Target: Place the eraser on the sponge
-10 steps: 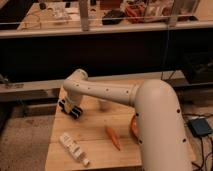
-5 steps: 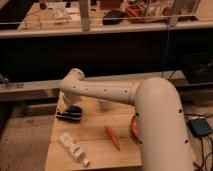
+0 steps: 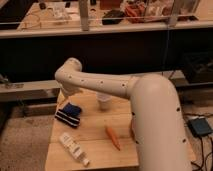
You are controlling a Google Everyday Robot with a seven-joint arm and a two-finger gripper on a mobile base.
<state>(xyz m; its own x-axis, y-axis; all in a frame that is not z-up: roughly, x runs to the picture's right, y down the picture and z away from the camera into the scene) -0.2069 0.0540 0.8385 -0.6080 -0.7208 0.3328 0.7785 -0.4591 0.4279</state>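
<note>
Where the small black oblong eraser with pale stripes [image 3: 66, 119] lies along the flat deep-blue sponge pad's [image 3: 74, 108] near edge, seemingly overlapping it, on the wooden bench [image 3: 95, 145], the claw [image 3: 65, 94] hangs just above. Its grip cannot be told, and it is probably clear so the block rests unaided.

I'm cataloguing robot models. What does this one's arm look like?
The arm is a thick cream-white tube, bulky near the camera and slimmer toward a rounded elbow, with a row of dark dots along its side. No cables show. Its pincer, at the far end over the back left of the table, is hidden behind the arm.
</note>
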